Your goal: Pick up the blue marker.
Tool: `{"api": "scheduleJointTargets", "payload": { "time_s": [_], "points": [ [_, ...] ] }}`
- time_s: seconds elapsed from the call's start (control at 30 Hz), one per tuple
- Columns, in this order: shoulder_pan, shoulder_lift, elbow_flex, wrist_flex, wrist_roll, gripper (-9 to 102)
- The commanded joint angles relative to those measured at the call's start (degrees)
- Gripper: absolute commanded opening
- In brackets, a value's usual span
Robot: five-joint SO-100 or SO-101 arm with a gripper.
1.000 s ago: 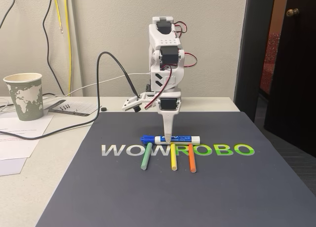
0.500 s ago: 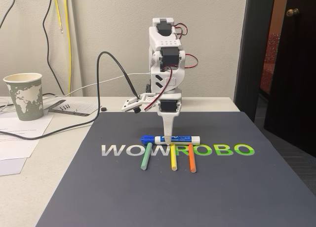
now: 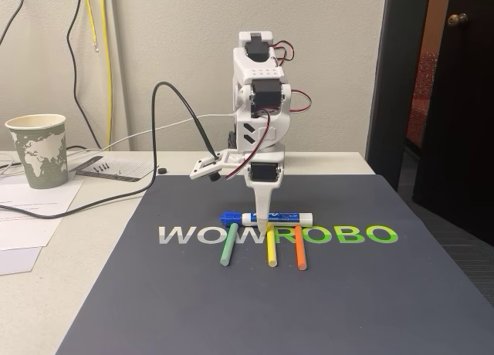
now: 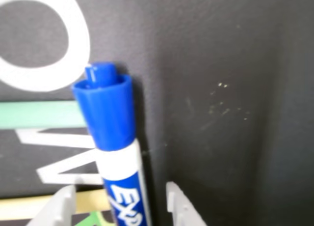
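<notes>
The fingers (image 4: 120, 206) show in the wrist view as two pale tips rising from the lower edge, one on each side of the blue marker (image 4: 114, 137), with a gap left between each tip and the barrel, so they are spread and straddle it without pinching. The marker runs up the middle of this view, its dark blue cap toward the top and the white barrel with the blue label between the tips. It lies on the dark mat (image 4: 221, 88). Beside the cap, on the left, parts of the white printed letters are seen, along with a pale green band and a yellowish strip lower down, too blurred to name with certainty.

In the fixed view the white arm (image 3: 258, 85) stands at the far edge of the mat (image 3: 309, 293), and the fingers (image 3: 262, 214) point straight down onto the marker (image 3: 266, 218), just right of its cap. From here they read as one narrow white wedge, so their spread cannot be judged. The marker lies crosswise above the printed lettering, cap to the left. Near it lie a green stick (image 3: 227, 254), a yellow stick (image 3: 271, 251) and an orange stick (image 3: 299, 252), all pointing toward the camera. A paper cup (image 3: 37, 150) stands on the counter (image 3: 77, 239) at the left, among papers and a black cable (image 3: 177, 100).
</notes>
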Motion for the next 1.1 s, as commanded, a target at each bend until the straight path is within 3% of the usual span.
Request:
{"api": "scheduleJointTargets", "payload": {
  "time_s": [0.0,0.27,1.07],
  "points": [
    [0.3,0.4,-1.6,-0.4,0.6,24],
    [0.3,0.0,-1.6,-1.0,0.8,23],
    [0.6,0.2,-1.6,-2.0,2.2,5]
  ]
}}
